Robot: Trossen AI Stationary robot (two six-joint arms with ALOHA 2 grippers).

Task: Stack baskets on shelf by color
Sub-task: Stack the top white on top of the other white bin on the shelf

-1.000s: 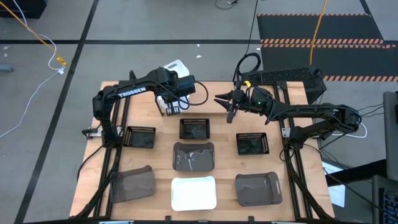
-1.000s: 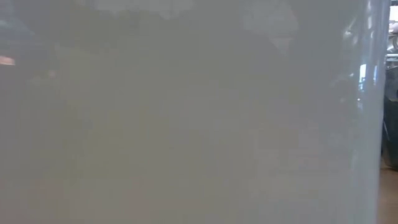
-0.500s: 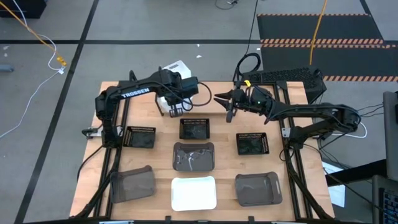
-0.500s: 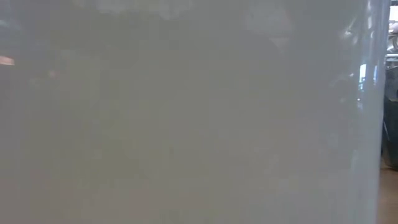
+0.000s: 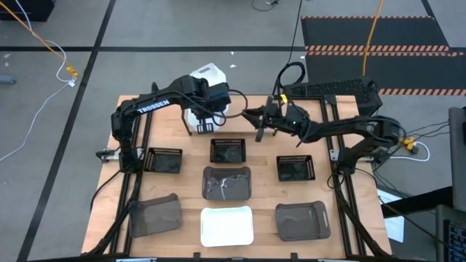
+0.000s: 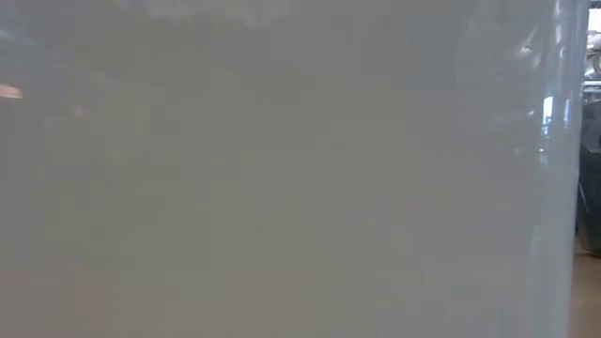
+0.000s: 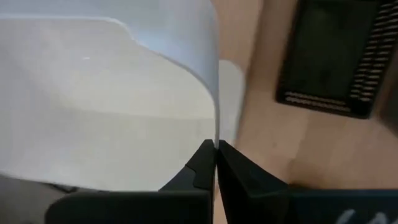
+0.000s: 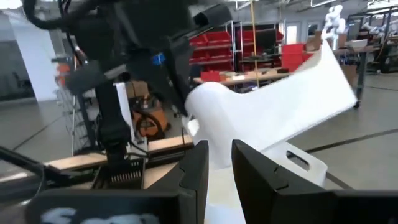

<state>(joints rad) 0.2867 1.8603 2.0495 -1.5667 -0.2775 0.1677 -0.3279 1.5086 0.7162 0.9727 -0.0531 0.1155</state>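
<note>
Seven baskets lie on the wooden tabletop [image 5: 167,142] in the high view: three black mesh ones in a row, the left [image 5: 164,160], the middle [image 5: 228,150] and the right [image 5: 295,168]; a translucent grey one [image 5: 226,182] just in front of the middle mesh one; and along the near edge a grey one [image 5: 155,215], a solid white one [image 5: 226,225] and another grey one [image 5: 301,220]. At the far edge the left gripper [image 5: 206,122] holds a raised white basket [image 5: 206,75], tilted, above another white basket [image 5: 193,120] resting on the low shelf. The right gripper [image 5: 256,118] reaches in from the right to a spot just beside them; from above I cannot tell how its fingers are set.

Low view: a pale, blurred surface fills almost the whole picture, probably a white basket wall right against the lens.

Left wrist view: the two dark fingers [image 7: 202,163] are pinched together on the thin rim of the white basket [image 7: 106,93], with a black mesh basket [image 7: 339,59] on the wood beyond.

Right wrist view: the gripper's [image 8: 216,163] fingers stand slightly apart, grasping nothing, pointed at the tilted white basket [image 8: 273,106] held by the left arm [image 8: 118,43].
</note>
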